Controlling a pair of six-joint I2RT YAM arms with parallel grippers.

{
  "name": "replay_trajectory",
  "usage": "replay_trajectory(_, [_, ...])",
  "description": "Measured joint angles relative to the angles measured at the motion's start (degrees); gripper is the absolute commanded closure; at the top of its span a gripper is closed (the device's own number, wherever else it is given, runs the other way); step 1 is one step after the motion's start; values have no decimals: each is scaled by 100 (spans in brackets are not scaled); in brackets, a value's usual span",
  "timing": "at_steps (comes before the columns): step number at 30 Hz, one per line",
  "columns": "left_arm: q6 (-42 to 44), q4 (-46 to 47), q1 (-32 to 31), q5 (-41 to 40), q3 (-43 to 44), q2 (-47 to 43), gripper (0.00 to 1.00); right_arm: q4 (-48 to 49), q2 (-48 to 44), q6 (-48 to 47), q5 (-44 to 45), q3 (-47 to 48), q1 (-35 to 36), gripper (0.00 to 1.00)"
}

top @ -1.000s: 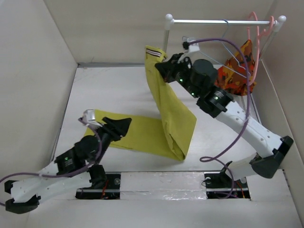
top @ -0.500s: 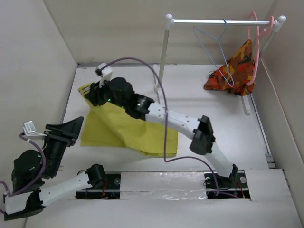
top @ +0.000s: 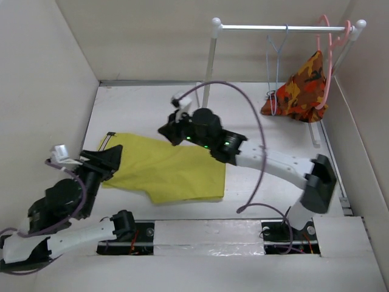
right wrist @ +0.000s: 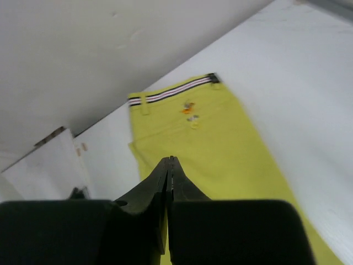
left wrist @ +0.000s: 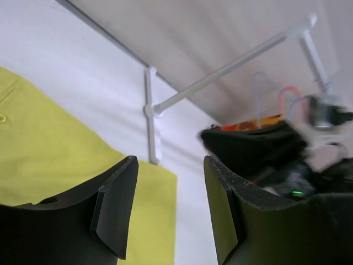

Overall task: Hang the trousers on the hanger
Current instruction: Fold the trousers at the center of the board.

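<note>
The mustard-yellow trousers (top: 167, 171) lie spread flat on the table, with the striped waistband (top: 108, 140) at the left. In the right wrist view they lie below the jaws (right wrist: 220, 138), with the waistband (right wrist: 171, 90) at the far end. My right gripper (top: 166, 131) hovers over their upper edge, shut with nothing between its jaws (right wrist: 170, 161). My left gripper (top: 113, 158) is open and empty by the waistband end (left wrist: 170, 161). The pale-blue wire hanger (top: 276, 64) hangs empty on the rail, seen edge-on, and also shows in the left wrist view (left wrist: 258, 88).
The white rail (top: 273, 27) stands on two posts at the back right, its left post (top: 209, 67) just behind the right arm. A pink hanger (top: 326, 48) holds an orange camouflage garment (top: 299, 88). Walls close in on the left, back and right.
The right gripper carried the trousers from near the rail to the left, let them go and drew back toward the middle. The trousers now lie flat. The left arm shifted; the hanger turned.
</note>
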Motion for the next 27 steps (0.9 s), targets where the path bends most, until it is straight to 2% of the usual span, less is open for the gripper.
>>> replay_trajectory(4, [20,780,-2,151,-717,946,49,466,-1888,20,662,-2000,-282,98])
replay_trajectory(6, [11,1191,-4,369,-1080,1672,47,595,-2564,98,876,-2975,-260,81])
replay_trajectory(7, [11,1429,9,509,-1215,2118,47,575,-2837,175,1012,-3464,-249,61])
replay_trajectory(10, [107,2096,273,1086,-1322,3501,47,214,-3394,376,1364,-4712,-203,39])
replay_trajectory(11, [177,2330,485,1405,-1322,3921,47,39,-3560,444,1458,-5062,-192,36])
replay_trajectory(14, [398,3029,1377,2286,-1408,4686,48,-306,-4096,629,1661,-5855,-192,35])
replay_trajectory(19, [616,4186,2953,3530,-1989,5163,49,-306,-4483,1010,1729,-6439,-232,31])
replay_trajectory(24, [678,4892,3952,4365,-2651,5447,50,79,-4183,1298,1506,-6802,-273,31])
replay_trajectory(27, [734,5117,4330,4699,-2813,5604,50,367,-3748,1469,1287,-6813,-304,39])
